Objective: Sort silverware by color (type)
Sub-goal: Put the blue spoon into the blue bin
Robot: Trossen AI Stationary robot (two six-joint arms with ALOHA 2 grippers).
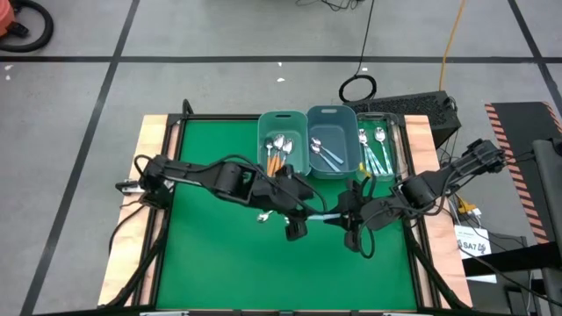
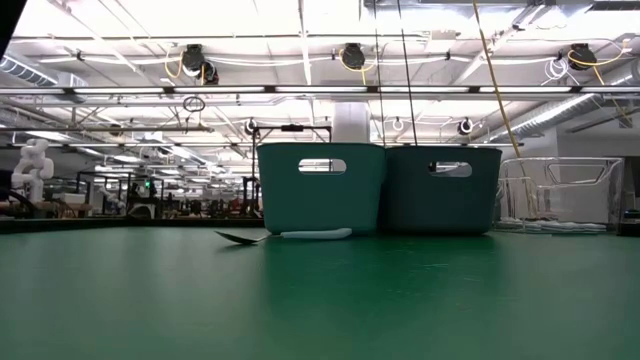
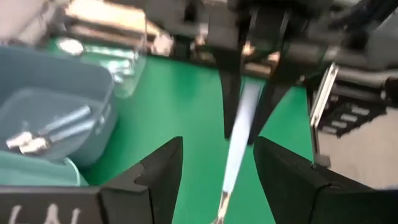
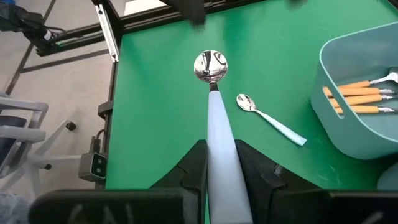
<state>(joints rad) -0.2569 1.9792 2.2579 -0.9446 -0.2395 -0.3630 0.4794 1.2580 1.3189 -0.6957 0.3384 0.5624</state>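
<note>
My right gripper (image 4: pixel 219 148) is shut on a light-blue-handled spoon (image 4: pixel 214 106), also visible from above (image 1: pixel 323 216), near the table's middle. My left gripper (image 3: pixel 217 143) is open. Its fingers stand on either side of that spoon's handle (image 3: pixel 239 134) without touching it. A second light-blue spoon (image 4: pixel 268 119) lies flat on the green mat, seen in front of the bins in the low view (image 2: pixel 285 236). Orange-handled spoons (image 1: pixel 276 156) lie in the left teal bin, light-blue ones (image 1: pixel 327 154) in the darker bin, and teal-green ones (image 1: pixel 376 151) in the clear tray. My right gripper pinches the spoon's light-blue handle (image 4: pixel 219 134) between its two fingers, coming slanted downward from the table's right. The handle runs straight out along the fingers. The metal bowl (image 4: pixel 210 65) points toward the left gripper. The spoon is held slanted downward, clear of the mat.
The two teal bins (image 2: pixel 320 185) (image 2: pixel 442 188) and the clear tray (image 1: pixel 397 145) stand side by side at the table's far edge. Green mat (image 1: pixel 219 254) lies open on the near and left sides. Both arms meet close together at the table's middle.
</note>
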